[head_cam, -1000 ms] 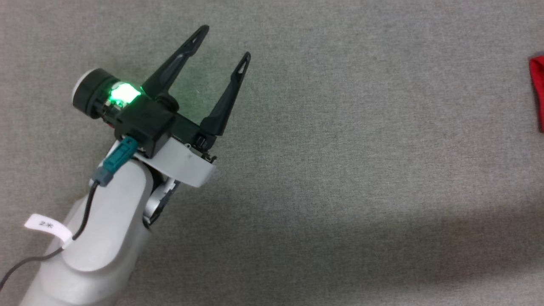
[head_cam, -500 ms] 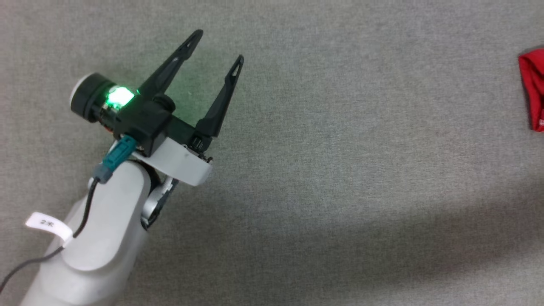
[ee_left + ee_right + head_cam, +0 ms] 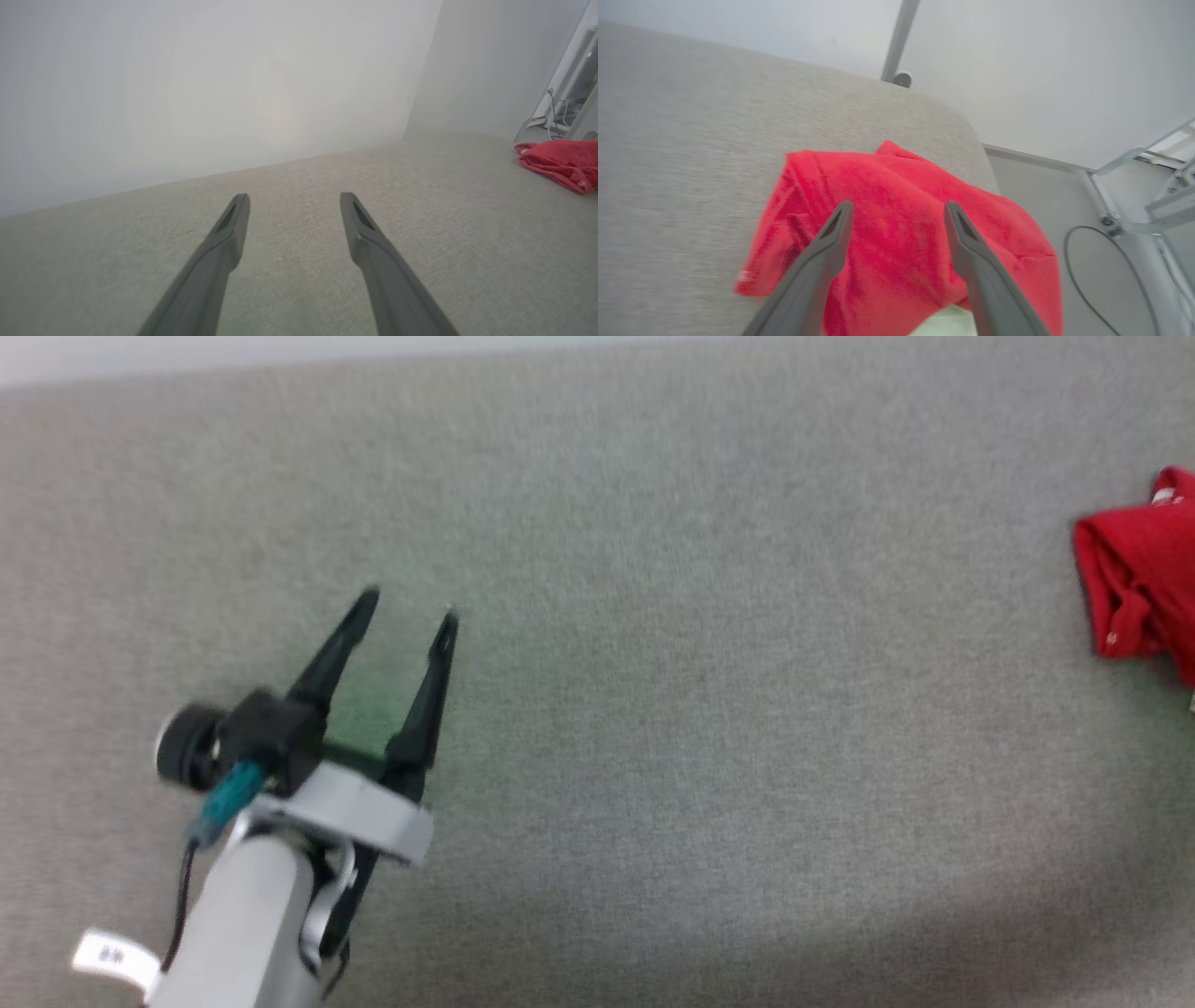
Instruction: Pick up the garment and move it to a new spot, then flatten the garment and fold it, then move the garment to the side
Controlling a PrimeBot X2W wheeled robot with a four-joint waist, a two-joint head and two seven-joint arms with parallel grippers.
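The garment (image 3: 1134, 583) is a bunched red heap at the right edge of the grey surface (image 3: 700, 709). In the right wrist view the garment (image 3: 808, 186) lies by the surface's rounded corner, its right part reaching over the edge. My right gripper (image 3: 899, 204) hovers over it, fingers wide apart, holding nothing. My left gripper (image 3: 409, 605) stands open at the lower left of the head view, far from the cloth. In the left wrist view the left gripper (image 3: 293, 196) points along bare grey fabric, with the garment (image 3: 560, 161) far to the right.
The grey surface (image 3: 682, 140) ends in a rounded corner beside the garment. Beyond it are a metal pole (image 3: 899, 37), a cable (image 3: 1092, 261) on the floor and a metal frame (image 3: 1134, 186). A pale wall runs behind the surface's far edge.
The head camera has moved: the surface's far edge now shows at the top, more of the garment shows at the right, and the left gripper sits lower. The right gripper's jaws have opened.
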